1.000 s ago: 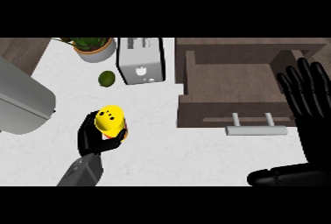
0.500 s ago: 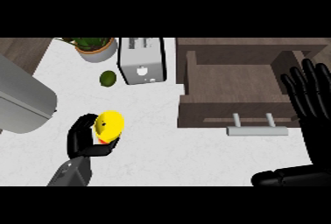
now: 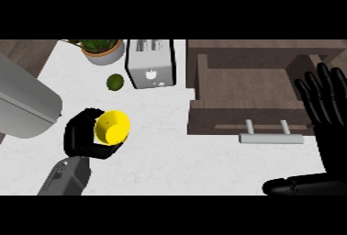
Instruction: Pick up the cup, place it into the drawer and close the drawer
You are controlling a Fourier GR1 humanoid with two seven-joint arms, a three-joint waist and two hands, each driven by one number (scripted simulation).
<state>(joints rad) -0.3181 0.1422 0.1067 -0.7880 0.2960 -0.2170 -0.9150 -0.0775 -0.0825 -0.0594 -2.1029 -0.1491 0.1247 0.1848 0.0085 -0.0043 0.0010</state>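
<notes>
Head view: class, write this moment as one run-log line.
left hand: shut on cup | right hand: open, at right edge | drawer: open | cup: left of drawer, not yet inside

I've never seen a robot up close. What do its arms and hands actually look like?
Both hands are plain black. The right hand has long, slender fingers, shaped much like a person's. The left hand is the same black and sits on a smooth, boxy grey forearm. No cables or sleeves show on either arm.
</notes>
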